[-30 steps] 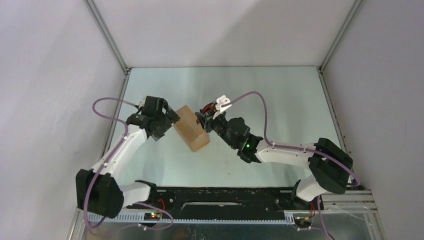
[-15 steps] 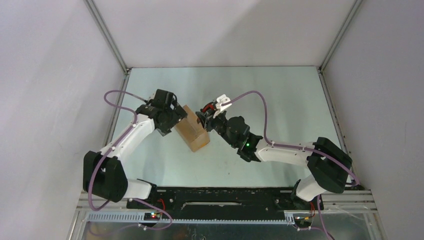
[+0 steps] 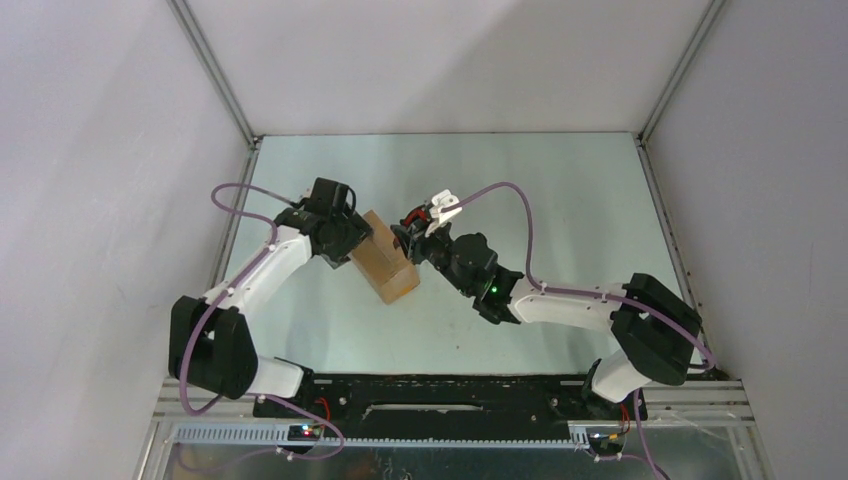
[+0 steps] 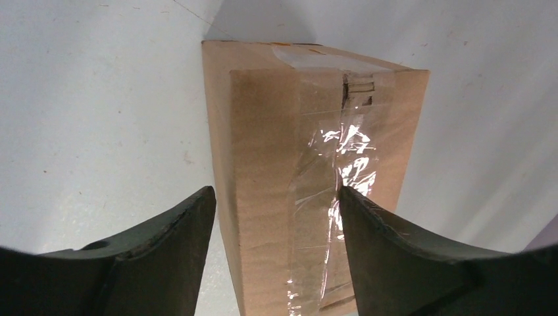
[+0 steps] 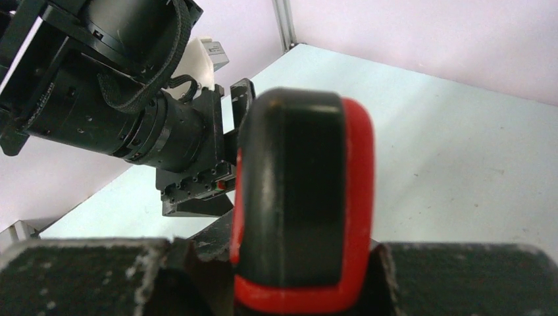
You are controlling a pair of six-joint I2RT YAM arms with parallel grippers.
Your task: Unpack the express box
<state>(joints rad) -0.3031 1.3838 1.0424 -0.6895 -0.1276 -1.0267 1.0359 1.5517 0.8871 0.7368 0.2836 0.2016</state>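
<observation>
Box (image 4: 263,164) now stands between the spread, narrowing jaws of the left gripper (image 4: 276,194); right gripper (image 5: 299,280) pinches the knife (image 5: 296,191). Once braced, the tape (image 4: 342,158) can likely be cut.

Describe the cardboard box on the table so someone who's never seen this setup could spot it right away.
On the pale table, look where the left gripper and right gripper meet near the middle. Between them lies the express box, a small brown carton sealed with glossy clear tape. It is the only brown thing there; the utility knife clamped in the right gripper is red and black.
</observation>
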